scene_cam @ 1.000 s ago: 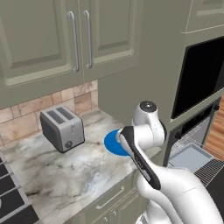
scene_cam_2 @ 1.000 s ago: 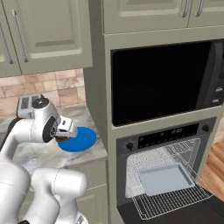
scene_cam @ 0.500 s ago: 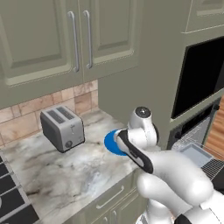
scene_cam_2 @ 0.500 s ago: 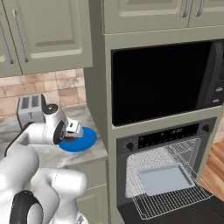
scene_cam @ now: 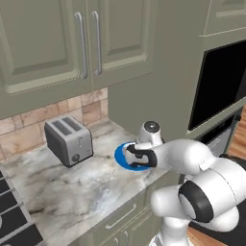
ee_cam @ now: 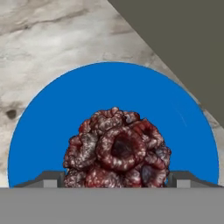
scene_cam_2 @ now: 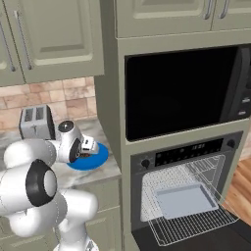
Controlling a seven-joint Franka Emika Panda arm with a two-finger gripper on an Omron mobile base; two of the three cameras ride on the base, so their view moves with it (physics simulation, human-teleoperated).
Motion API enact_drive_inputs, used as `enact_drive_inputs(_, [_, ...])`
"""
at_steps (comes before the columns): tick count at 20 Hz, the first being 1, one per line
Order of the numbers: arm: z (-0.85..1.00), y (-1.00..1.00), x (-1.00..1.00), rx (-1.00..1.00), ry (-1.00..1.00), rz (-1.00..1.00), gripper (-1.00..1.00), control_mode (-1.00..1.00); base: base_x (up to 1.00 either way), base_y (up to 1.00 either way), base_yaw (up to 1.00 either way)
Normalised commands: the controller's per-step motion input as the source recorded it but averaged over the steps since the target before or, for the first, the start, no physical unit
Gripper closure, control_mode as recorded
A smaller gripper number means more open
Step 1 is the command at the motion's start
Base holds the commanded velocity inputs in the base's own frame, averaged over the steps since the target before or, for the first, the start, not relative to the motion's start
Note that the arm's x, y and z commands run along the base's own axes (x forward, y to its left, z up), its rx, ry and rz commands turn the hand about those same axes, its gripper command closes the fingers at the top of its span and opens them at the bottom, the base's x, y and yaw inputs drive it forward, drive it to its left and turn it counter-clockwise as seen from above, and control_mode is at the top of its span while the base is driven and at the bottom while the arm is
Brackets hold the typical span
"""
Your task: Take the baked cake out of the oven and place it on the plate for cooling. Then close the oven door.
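While the hand looks straight down, the baked cake (ee_cam: 118,151) sits between the two finger tips, which stand wide apart at either side of it; whether the pads (ee_cam: 49,178) touch its lumpy dark brown sides cannot be told. The cake lies over the middle of the plate (ee_cam: 78,92), the bright blue disc spreading out round it, though whether it rests on the blue surface or hangs just above it is not clear.

From the right base camera the gripper (scene_cam_2: 87,148) is over the plate (scene_cam_2: 98,158), with a dark speck of the cake (scene_cam_2: 85,155) just under it. From the left base camera the gripper (scene_cam: 130,154) covers the middle of the plate (scene_cam: 120,156), which lies on the marble counter (scene_cam: 72,187), near the tall cabinet wall.

Further back on the counter, well apart from the plate, stands a silver toaster (scene_cam: 68,139) against the brick backsplash (scene_cam: 72,108).

To the right, the oven (scene_cam_2: 188,191) stands open, the oven door (scene_cam_2: 196,241) dropped down, a wire rack (scene_cam_2: 191,223) pulled forward with a grey tray (scene_cam_2: 184,200) on it. Above it is the black microwave (scene_cam_2: 181,90).
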Motion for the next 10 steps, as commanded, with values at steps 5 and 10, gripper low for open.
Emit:
enact_drive_inputs(5, [-0.16, 0.01, 0.28, 0.0, 0.04, -0.01, 1.0, -1.0, 0.0, 0.0, 0.0])
enact_drive_inputs(10, [-0.14, 0.0, 0.08, 0.0, 0.05, 0.0, 1.0, -1.0, 0.0, 0.0, 0.0])
